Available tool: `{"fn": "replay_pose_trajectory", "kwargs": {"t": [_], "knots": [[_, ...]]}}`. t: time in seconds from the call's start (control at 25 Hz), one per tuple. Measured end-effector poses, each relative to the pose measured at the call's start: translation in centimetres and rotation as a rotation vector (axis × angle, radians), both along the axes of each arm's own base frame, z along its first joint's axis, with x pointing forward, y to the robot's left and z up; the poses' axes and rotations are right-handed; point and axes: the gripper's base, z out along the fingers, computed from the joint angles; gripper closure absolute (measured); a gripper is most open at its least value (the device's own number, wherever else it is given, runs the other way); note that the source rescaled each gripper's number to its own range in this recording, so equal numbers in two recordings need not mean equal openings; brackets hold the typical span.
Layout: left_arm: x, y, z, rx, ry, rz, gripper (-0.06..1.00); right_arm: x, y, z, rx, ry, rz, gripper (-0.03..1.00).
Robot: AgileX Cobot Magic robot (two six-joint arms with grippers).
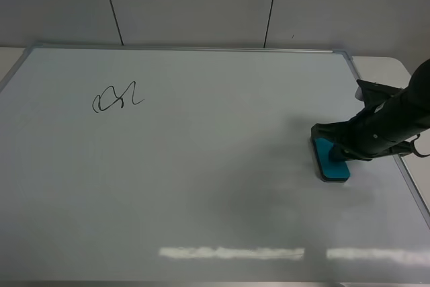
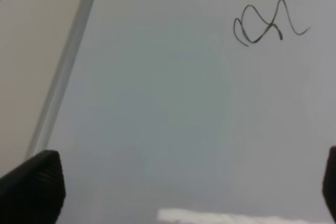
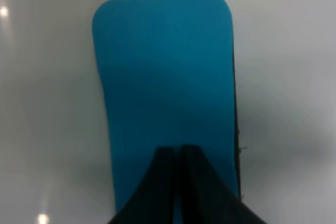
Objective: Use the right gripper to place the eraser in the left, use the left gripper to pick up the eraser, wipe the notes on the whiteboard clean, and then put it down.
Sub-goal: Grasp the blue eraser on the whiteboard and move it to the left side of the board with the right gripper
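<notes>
Right hand [image 3: 178,153] pinched closed over rounded teal eraser [image 3: 163,72]; left hand [image 2: 181,187] spread wide, empty.

The whiteboard [image 1: 201,186] is glossy and smooth, throwing back the ceiling lights as a bright streak. Its frame [image 1: 181,48] looks like thin silver-grey metal. Right under the tips of the right gripper [image 3: 177,150], the eraser [image 3: 163,77] has a smooth, matt teal top (plastic or dense foam, hard to tell which) and a thin dark layer along one edge. That gripper's fingers are matt black. The fingers [image 2: 34,187] of the left gripper [image 2: 182,184] are matt black too, and look faintly ribbed. The notes [image 2: 268,24] are dull black ink.
</notes>
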Motion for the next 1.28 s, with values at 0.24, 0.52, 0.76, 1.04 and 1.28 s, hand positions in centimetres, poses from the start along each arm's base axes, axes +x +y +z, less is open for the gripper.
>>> {"fn": "replay_pose_trajectory", "kwargs": {"t": [0.24,0.52,0.76,1.04,1.28], "knots": [[0.0,0.0,0.0,0.000,0.000,0.000,-0.06,-0.2,4.8,0.1,0.066,-0.019,0.053,0.97],[0.0,0.0,0.0,0.000,0.000,0.000,-0.06,0.1,12.3,0.1,0.128,0.006,0.179,0.97],[0.0,0.0,0.0,0.000,0.000,0.000,-0.06,1.2,23.2,-0.4,0.209,0.054,0.316,0.97],[0.0,0.0,0.0,0.000,0.000,0.000,-0.06,1.0,32.4,-0.7,0.289,0.094,0.394,0.97],[0.0,0.0,0.0,0.000,0.000,0.000,-0.06,0.3,37.2,-0.5,0.321,0.059,0.391,0.97]]}}
